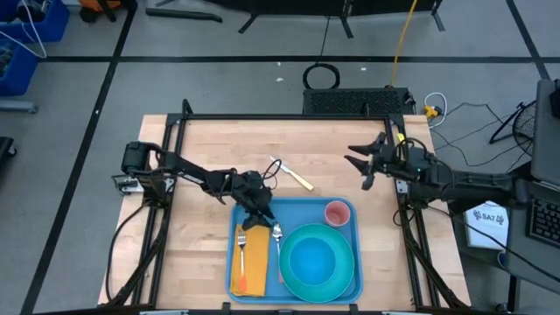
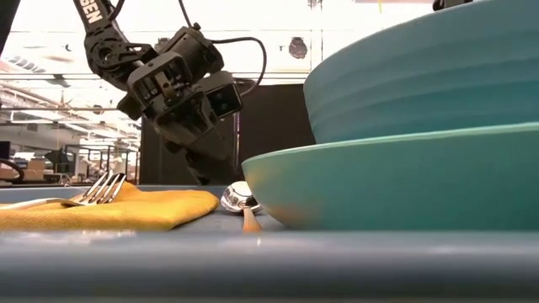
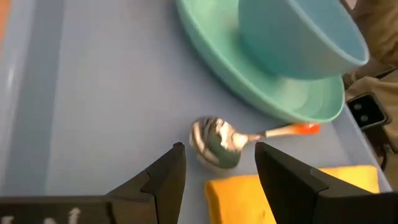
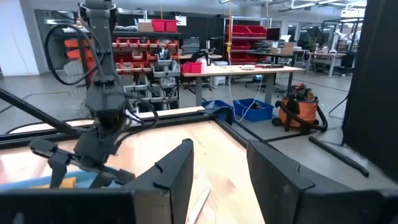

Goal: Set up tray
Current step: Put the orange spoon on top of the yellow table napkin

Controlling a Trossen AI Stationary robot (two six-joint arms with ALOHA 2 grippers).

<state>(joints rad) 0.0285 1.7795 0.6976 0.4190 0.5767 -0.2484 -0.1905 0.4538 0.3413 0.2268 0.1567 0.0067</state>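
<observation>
Inspection found left gripper (image 1: 262, 213) low over the far end of the tray (image 1: 236, 229), fingers (image 3: 166, 180) apart and clamped on nothing. Spoon (image 3: 219, 140) lay flat on the tray floor directly ahead of the open fingertips, bowl toward the gripper, orange handle running off alongside the plate (image 3: 261, 93). Judged as a spoon just set down, or about to be nudged straight.

Napkin (image 1: 253, 262) noted just to one side of the fingertips, fork (image 1: 241, 254) on top; bowl (image 1: 312, 260) nested in the plate on the other side; pink cup (image 1: 337, 213) in the tray's far corner. Layout read as a place setting, cutlery beside the dish.

Knife (image 1: 291, 174) seen off the tray, on bare table (image 1: 210, 144) just behind the left gripper; likely the outstanding item.

Right gripper (image 1: 367, 162) parked well clear near the table's far right, fingers apart, empty.
</observation>
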